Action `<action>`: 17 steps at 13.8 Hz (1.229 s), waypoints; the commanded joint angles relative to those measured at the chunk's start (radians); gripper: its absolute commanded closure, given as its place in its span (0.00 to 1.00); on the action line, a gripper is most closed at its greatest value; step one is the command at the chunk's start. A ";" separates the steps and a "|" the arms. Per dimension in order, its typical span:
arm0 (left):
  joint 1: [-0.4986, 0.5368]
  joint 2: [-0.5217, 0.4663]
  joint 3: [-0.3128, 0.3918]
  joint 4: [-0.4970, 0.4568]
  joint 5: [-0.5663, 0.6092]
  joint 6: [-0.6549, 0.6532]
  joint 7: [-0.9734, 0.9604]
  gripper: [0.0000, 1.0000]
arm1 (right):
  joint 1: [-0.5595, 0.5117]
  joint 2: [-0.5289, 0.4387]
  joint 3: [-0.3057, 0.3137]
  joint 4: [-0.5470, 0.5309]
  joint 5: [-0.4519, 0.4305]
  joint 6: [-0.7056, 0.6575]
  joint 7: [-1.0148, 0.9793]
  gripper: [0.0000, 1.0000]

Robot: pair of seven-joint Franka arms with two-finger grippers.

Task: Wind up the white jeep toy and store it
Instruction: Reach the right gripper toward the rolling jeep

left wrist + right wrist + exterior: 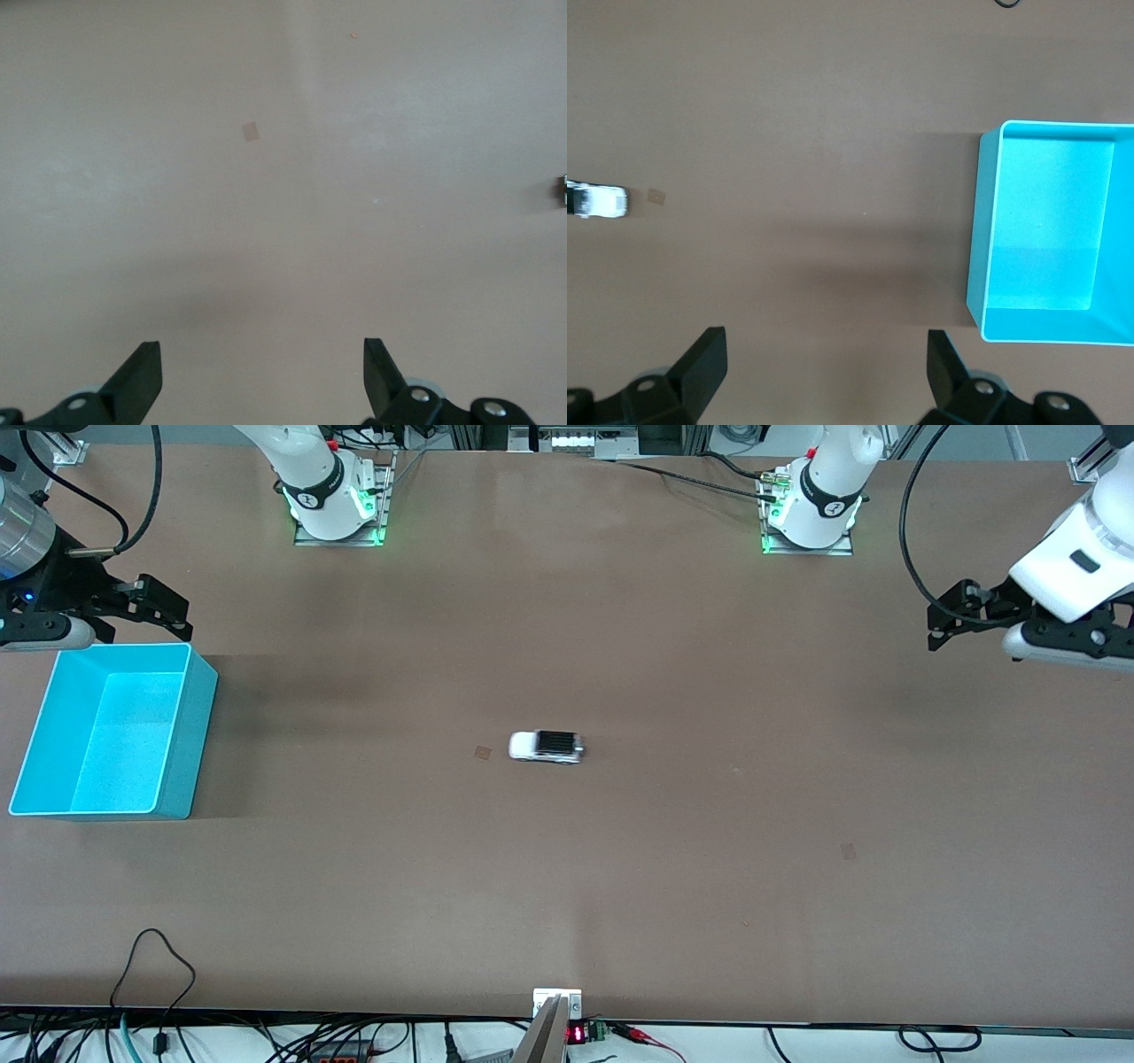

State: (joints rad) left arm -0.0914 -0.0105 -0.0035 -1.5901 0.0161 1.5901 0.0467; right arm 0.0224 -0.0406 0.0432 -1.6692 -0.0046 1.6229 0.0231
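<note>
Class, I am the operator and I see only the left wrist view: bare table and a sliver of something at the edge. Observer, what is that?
Observer: The white jeep toy, alone at mid-table.
Operator: Is there a container for it?
Observer: Yes, an empty cyan bin at the right arm's end of the table.
Operator: Where is the other end effector?
Observer: The right end effector hangs open by the bin's rim; the left end effector is open too, at its own end.

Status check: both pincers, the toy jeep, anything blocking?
Left pincer and right pincer open, empty, waiting at table ends. White jeep mid-table, untouched. Cyan bin empty. Nothing blocking.
</note>
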 commanded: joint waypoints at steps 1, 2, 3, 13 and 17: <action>0.005 -0.009 -0.003 -0.002 -0.025 -0.028 -0.005 0.00 | -0.002 -0.012 0.000 -0.014 -0.011 -0.006 0.000 0.00; 0.005 -0.005 -0.003 -0.010 -0.025 -0.056 -0.010 0.00 | -0.004 -0.010 0.000 -0.014 -0.011 -0.006 -0.002 0.00; 0.007 -0.002 -0.001 -0.008 -0.025 -0.062 -0.005 0.00 | -0.004 -0.010 0.000 -0.014 -0.011 -0.006 -0.002 0.00; -0.007 0.024 -0.003 0.006 0.076 -0.068 -0.022 0.00 | -0.004 0.090 0.000 -0.006 -0.011 -0.035 -0.102 0.00; -0.001 0.024 -0.030 -0.007 0.042 -0.035 -0.028 0.00 | 0.045 0.156 0.003 -0.015 -0.002 -0.024 -0.450 0.00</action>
State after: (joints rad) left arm -0.0928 0.0098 -0.0192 -1.5977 0.0699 1.5328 0.0390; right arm 0.0324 0.0912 0.0428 -1.6876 -0.0043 1.5988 -0.3002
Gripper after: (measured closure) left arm 0.000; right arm 0.000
